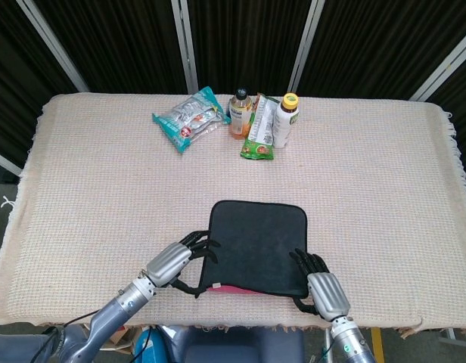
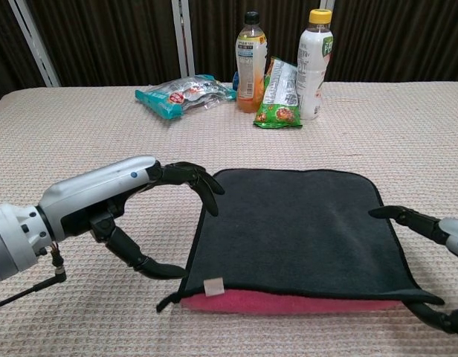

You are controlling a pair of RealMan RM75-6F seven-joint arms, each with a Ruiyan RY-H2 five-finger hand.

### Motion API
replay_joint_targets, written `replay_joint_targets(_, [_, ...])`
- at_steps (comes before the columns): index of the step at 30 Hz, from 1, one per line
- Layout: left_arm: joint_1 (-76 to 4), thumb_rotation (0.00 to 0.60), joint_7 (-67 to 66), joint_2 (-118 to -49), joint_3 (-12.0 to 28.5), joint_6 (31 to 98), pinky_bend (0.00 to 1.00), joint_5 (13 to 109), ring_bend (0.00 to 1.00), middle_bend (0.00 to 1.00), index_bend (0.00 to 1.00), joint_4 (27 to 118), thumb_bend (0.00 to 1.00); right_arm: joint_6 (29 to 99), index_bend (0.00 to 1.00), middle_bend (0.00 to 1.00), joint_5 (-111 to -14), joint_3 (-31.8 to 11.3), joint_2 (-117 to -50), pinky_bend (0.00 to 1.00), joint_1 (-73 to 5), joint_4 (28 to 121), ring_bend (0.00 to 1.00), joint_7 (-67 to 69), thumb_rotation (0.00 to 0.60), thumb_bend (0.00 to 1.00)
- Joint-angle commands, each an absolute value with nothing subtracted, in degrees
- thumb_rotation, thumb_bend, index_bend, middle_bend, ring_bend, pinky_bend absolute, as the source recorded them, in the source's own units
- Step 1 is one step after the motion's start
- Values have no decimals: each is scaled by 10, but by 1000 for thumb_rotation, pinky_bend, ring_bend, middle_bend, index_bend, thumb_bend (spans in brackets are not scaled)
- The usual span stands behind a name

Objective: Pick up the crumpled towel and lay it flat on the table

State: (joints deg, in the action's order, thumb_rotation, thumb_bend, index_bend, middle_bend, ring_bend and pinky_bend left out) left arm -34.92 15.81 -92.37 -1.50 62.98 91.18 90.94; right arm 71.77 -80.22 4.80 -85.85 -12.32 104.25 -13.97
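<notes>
The towel [image 1: 259, 242] [image 2: 296, 230] is dark grey on top with a pink underside. It lies spread out as a rough square near the table's front edge, a pink strip showing along its near side. My left hand [image 1: 175, 262] [image 2: 102, 197] sits at the towel's left edge. Its fingers arch over that edge and the thumb hangs low beside the cloth, wide apart from them. My right hand [image 1: 324, 291] [image 2: 448, 234] is at the near right corner, fingers spread above the edge and thumb below the corner. Neither hand pinches the fabric.
At the table's far side stand an orange drink bottle [image 1: 240, 113], a white bottle with a yellow cap [image 1: 287, 119], a green snack packet [image 1: 259, 134] and a teal snack bag [image 1: 189, 119]. A beige woven cloth [image 1: 104, 189] covers the table.
</notes>
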Motion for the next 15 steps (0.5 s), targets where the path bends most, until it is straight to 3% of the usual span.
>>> replay_joint_targets(1, [-349, 600, 164, -920, -15, 631, 0, 912, 0, 162, 338, 912, 186, 725, 0, 19, -812, 48, -852, 0, -120, 1049, 0, -134, 600, 407])
replay_joint_targets(15, [-312, 600, 154, -887, -1, 704, 0, 910, 0, 159, 323, 914, 186, 764, 0, 19, -832, 24, -804, 0, -108, 1062, 0, -85, 600, 407])
